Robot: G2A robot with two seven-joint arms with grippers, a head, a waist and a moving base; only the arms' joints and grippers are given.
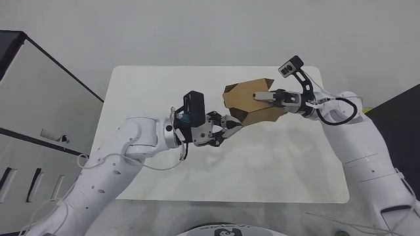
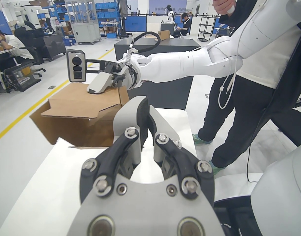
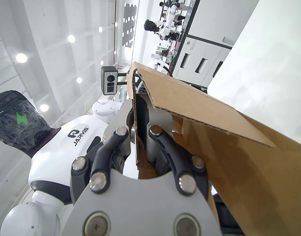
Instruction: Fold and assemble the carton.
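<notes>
Where the left arm lies: across the left half of the white table (image 1: pixel 147 170), from the near-left corner toward the middle.
Left gripper (image 1: pixel 231 123) (image 2: pixel 147 114): at mid-table, its tips aimed at the near-left corner of the carton.
Left fingers (image 2: pixel 129 116): pressed almost together, with only a thin slit between the black pads and nothing seen in it.
Left contact: the tips sit just beside the carton's corner. Whether they touch the board cannot be told.
Carton (image 1: pixel 244 103) (image 2: pixel 74 121) (image 3: pixel 214 136): brown corrugated board, partly opened out, right of the table's middle and toward the far edge.
Carton pose: tilted, with one corner pointing at the left gripper. In the left wrist view a notched flap edge runs along its upper face, and a loose flap juts out on the side away from the gripper.
Carton support: in the left wrist view its lower edge lies along the tabletop. Whether it rests there or hangs just clear cannot be told.
Right gripper (image 1: pixel 261 96) (image 2: pixel 95 89) (image 3: pixel 138 114): on the carton's upper right side, closed on a panel. In the right wrist view the fluted edge of the board runs straight between the two fingers.
Right arm: comes in from the table's right edge, level with the carton.
Wrist camera (image 1: pixel 291 65) (image 2: pixel 76 66): on the right arm, standing above the carton's far side.
</notes>
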